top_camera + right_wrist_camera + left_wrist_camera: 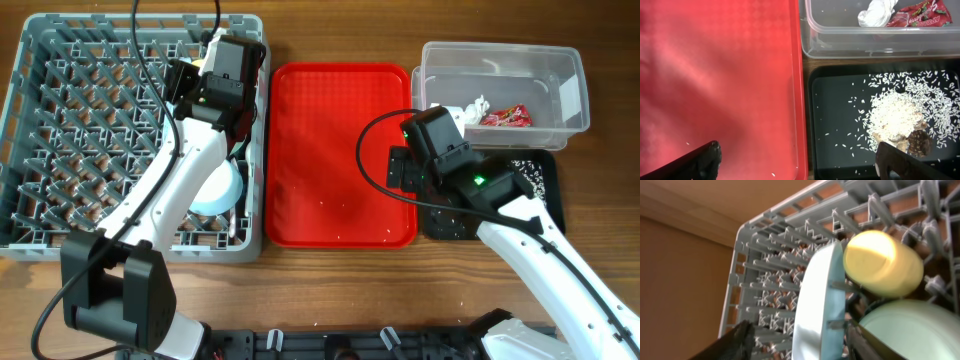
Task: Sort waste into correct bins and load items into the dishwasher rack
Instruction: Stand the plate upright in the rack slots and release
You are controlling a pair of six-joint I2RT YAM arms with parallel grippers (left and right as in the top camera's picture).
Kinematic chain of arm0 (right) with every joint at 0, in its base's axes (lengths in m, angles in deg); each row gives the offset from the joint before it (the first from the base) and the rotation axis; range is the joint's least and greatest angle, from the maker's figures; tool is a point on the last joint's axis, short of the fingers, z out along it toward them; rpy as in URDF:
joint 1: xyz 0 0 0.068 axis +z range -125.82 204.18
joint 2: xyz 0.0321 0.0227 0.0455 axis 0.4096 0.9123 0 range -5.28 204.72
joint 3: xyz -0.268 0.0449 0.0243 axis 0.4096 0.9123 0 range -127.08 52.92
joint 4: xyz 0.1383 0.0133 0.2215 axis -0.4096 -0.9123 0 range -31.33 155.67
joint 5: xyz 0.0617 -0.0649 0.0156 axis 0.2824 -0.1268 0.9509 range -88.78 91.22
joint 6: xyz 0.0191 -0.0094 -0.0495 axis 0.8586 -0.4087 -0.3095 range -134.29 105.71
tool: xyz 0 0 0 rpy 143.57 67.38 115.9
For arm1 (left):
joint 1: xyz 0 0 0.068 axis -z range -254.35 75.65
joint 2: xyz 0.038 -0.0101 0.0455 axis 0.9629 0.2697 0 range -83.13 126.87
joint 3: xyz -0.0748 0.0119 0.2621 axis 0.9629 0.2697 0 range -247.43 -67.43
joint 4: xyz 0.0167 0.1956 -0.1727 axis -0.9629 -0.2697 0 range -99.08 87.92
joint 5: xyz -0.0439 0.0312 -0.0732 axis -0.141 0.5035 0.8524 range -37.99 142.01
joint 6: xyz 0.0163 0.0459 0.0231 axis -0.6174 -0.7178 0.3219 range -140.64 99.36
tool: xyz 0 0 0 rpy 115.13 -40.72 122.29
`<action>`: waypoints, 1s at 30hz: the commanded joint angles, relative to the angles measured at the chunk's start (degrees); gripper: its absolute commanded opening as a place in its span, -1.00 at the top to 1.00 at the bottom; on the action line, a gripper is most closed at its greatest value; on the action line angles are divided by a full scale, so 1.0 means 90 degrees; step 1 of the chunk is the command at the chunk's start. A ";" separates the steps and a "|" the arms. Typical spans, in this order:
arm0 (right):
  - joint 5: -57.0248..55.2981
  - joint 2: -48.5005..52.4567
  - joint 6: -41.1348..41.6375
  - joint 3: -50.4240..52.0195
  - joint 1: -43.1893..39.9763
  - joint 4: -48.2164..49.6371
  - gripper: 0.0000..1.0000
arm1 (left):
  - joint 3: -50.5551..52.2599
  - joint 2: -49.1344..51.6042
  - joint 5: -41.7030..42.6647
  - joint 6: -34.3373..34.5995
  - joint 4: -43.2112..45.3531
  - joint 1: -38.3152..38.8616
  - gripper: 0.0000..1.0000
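Wooden counter (340, 30) job looks almost done to me: left of the red tray (340, 150), plate (817, 305), yellow cup (882, 262) and bowl (910, 330) stand in the rack (20, 130) by my open left gripper (800, 335); right of it, tissue (472, 108), wrapper (505, 117) and rice (895, 117) are binned, my right gripper (797, 150) open and empty, fork and spoon unseen.

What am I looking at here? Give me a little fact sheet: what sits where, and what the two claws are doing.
Rack: grey crate, left; holds upright pale blue plate, yellow cup, pale bowl
Clear tub: tissue and wrapper inside
Black tray: rice scraps
Red tray: middle, between rack and tub
Left gripper: open, fingers either side of the plate
Right gripper: open, empty, above the red tray's edge
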 commanded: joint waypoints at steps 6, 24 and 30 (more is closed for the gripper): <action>-0.0124 0.0002 0.0007 -0.0066 -0.0015 0.0002 -1.00 | -0.0022 -0.1263 0.1435 0.2487 0.0109 -0.0561 -0.74; -0.0124 0.0002 0.0007 -0.0066 -0.0015 0.0000 -1.00 | -0.0019 -0.2142 0.7288 0.4345 -0.0901 -0.3157 -1.00; -0.0124 0.0002 0.0007 -0.0066 -0.0015 0.0000 -1.00 | -0.0019 -0.2142 0.7288 0.4345 -0.0901 -0.3157 -1.00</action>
